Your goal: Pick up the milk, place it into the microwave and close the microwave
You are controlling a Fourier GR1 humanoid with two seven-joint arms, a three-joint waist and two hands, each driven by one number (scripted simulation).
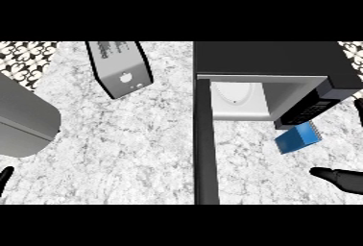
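Note:
The milk is a small blue carton, tilted, on the counter just in front of the microwave's control panel. The black microwave stands at the upper right. Its door is swung wide open toward me, and the white inside with its round turntable shows. My right hand is at the lower right edge, open, with its thumb below and right of the milk and not touching it. One fingertip shows at the right edge above the carton. My left hand rests at the lower left edge.
A grey toaster-like box lies at the upper middle of the marble counter. A large grey rounded body fills the left edge. The open door divides the counter into left and right parts.

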